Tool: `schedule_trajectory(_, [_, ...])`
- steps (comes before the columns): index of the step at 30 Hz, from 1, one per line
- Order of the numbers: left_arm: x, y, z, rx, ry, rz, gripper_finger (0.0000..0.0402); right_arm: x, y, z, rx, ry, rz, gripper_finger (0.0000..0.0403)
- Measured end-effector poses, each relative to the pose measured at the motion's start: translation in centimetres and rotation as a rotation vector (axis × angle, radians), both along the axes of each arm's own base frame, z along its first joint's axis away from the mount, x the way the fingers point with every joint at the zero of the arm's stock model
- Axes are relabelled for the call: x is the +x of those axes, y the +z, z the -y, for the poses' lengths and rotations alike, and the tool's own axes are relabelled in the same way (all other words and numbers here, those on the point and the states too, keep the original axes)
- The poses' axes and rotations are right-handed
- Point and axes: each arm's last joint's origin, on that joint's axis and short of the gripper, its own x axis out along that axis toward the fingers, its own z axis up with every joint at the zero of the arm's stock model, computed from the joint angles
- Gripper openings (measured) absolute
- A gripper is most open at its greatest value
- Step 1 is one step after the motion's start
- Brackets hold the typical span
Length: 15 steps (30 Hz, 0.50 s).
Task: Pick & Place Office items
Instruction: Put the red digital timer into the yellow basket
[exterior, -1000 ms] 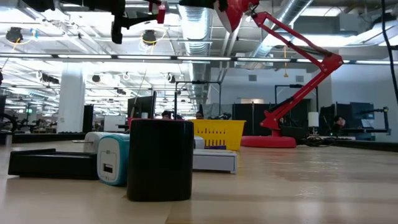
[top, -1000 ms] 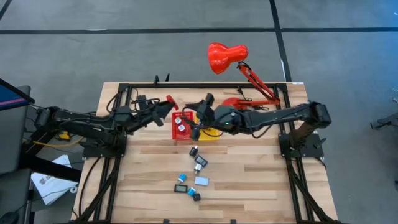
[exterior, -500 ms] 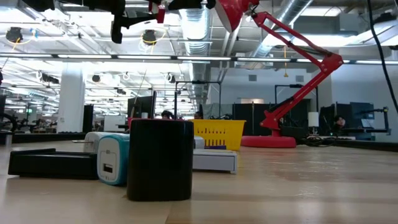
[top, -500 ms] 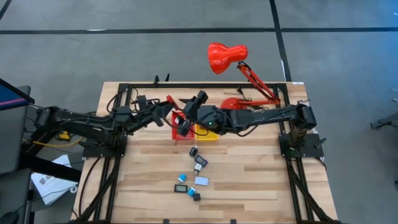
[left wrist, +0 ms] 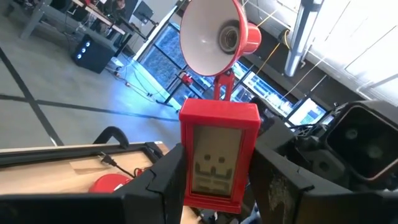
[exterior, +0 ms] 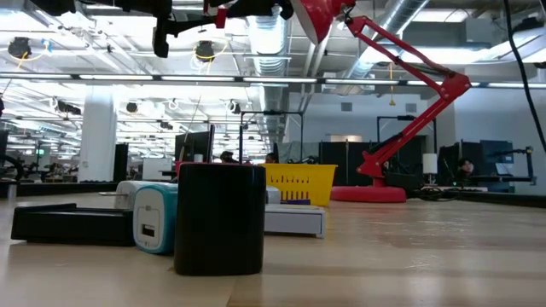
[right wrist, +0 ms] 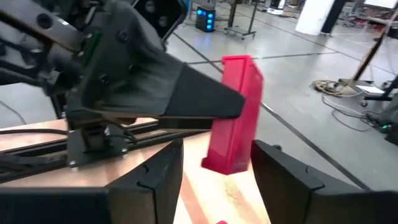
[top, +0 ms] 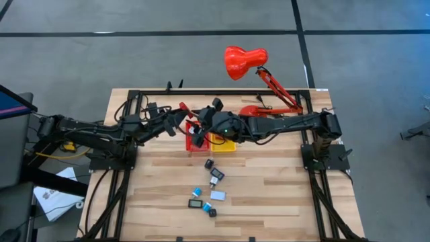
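Observation:
My left gripper is raised over the table's far part, shut on a small red item with a grey screen, which also shows in the right wrist view. My right gripper is open right next to it, over the red bin; its fingers stand on either side of the red item without touching. Several tiny office items lie on the near middle of the table: black, light blue and white pieces. In the low view a black block stands beside a light blue charger. My left gripper pinches the red screen item by its two side edges, low on the body, between its two fingers. The fingers come level from the table's left. The item is lifted clear and stands upright, its screen facing the wrist camera.
A yellow bin stands next to the red bin. A big red desk lamp stands on its base at the far right, its arm slanting above the right arm. Bare wood lies on the table's near left and right.
My right gripper has moved toward the table's left and far edge, from above the yellow bin to beside the red item in my left gripper, and now covers part of the red bin.

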Motion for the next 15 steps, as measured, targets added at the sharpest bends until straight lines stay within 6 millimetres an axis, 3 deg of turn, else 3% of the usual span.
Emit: schedule_trajectory(15, [0.0, 0.06, 0.31, -0.007, -0.014, 0.01, 0.0145, 0.06, -0.01, 0.9, 0.021, 0.003, 0.007, 0.0128])
